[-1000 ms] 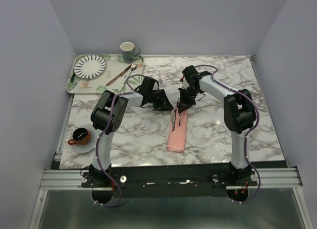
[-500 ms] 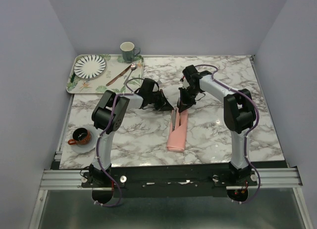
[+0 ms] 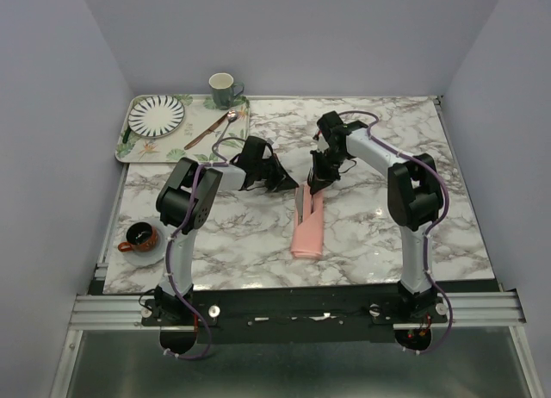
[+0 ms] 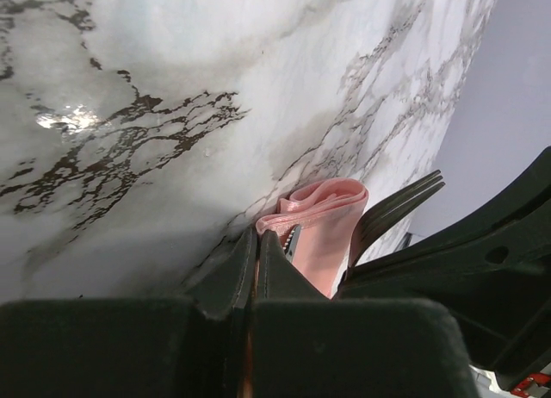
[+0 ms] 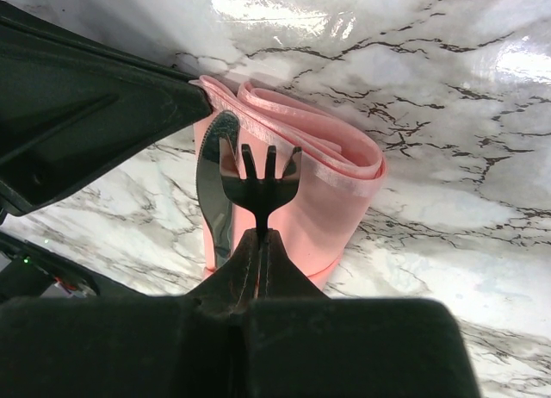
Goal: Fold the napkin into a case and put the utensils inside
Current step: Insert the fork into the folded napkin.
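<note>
Your right end effector (image 5: 258, 243) clamps the fork (image 5: 261, 187), handle aimed nearward into the case (image 5: 340, 161); your left end effector (image 4: 256, 253) pinches its lip.

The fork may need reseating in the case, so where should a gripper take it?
Probably the thin neck below the tines, from the mouth end, where the right gripper pinches it. Only that end of the fork shows clear of the case, and the knife lies close beside it.
</note>
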{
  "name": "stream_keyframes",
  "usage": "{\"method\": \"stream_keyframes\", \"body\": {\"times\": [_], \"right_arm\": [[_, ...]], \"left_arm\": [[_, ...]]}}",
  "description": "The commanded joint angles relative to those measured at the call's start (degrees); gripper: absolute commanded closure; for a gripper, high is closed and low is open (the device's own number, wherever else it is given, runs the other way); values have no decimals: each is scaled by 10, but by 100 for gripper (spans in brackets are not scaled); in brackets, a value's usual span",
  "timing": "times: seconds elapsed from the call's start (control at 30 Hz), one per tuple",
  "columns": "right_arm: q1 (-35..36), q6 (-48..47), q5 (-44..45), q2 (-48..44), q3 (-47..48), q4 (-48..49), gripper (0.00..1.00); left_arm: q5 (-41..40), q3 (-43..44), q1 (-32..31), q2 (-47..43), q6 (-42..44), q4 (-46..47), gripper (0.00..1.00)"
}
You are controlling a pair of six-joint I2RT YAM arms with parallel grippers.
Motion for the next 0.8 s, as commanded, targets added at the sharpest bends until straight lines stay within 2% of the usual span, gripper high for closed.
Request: {"method": "stream_keyframes", "body": {"times": [0.0,0.77], "right_arm": [[1,5,-20,3,-8,-22,99],[17,4,-41,-15,-58,-12,99]], "left_arm": [[-67,-15,7,-8,1,-11,100],[-69,-11,7,-2,2,-4,100]]}}
